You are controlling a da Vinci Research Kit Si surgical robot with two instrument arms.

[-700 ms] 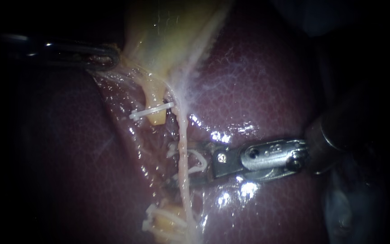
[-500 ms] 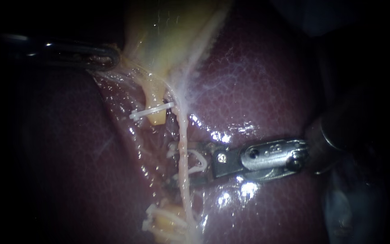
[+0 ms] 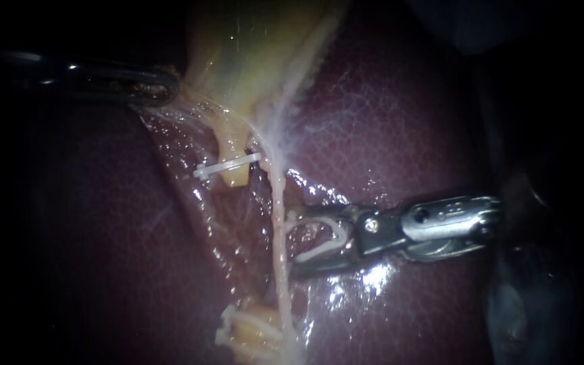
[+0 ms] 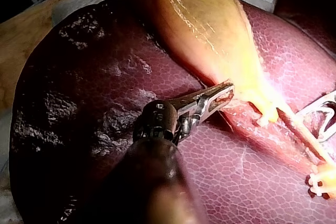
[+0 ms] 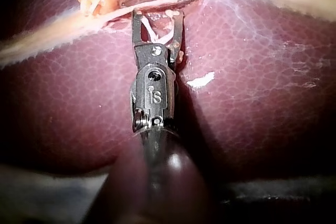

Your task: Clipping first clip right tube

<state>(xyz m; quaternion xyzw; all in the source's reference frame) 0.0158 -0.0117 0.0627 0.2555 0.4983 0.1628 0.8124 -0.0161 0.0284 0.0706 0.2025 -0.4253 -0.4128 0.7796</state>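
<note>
One open clip (image 3: 341,235), mouth leftward toward the upright right tube (image 3: 278,203)

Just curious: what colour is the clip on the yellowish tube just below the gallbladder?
The clip is white, best seen in the endoscope view.

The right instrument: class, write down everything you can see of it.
The right instrument is shiny metal: a dark shaft from the right, a hinged wrist, two slim jaws. The jaws stand wide apart, holding an open white clip between them, a leg against each. It lies low over the dark red liver, pointing at the thin pale tube. Its tips reach the tube's side; contact cannot be told.
</note>
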